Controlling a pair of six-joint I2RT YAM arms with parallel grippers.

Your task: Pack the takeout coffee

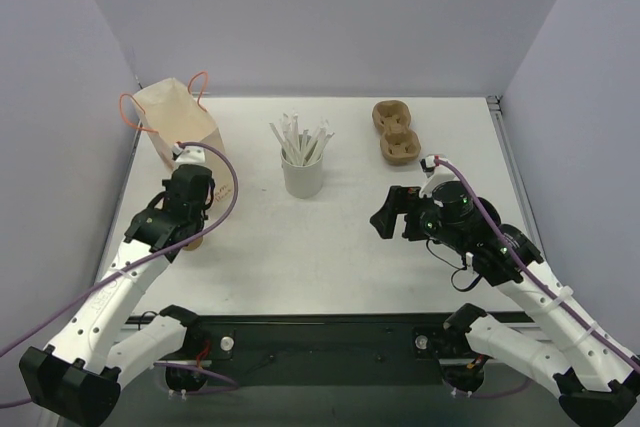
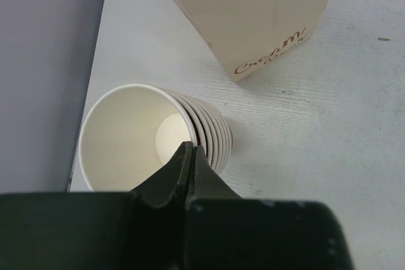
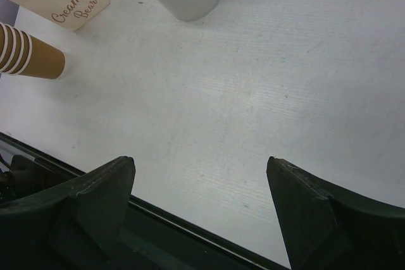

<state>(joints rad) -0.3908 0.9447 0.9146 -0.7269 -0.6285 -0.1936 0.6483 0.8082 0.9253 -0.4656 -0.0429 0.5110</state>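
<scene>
No lidded coffee cup shows in any view; the takeout coffee is out of view. A stack of lidless brown paper cups [image 2: 136, 134] stands at the table's left edge, also in the right wrist view [image 3: 31, 55] and barely visible under my left arm from above [image 1: 196, 241]. My left gripper [image 2: 191, 150] is directly over it [image 1: 190, 227], its jaws closed together on the right rim of the top cup, one finger inside and one outside. My right gripper [image 3: 201, 181] is wide open and empty, high over bare table at the right [image 1: 385, 212].
A cream paper bag [image 1: 175, 122] with orange handles stands behind the cup stack, printed side near the cups [image 2: 253, 11]. A white cup of stirrers [image 1: 302, 172] stands mid-table. A brown pulp cup carrier [image 1: 395, 132] lies at the back right. The table's near edge rail [image 3: 190, 226] runs along the front.
</scene>
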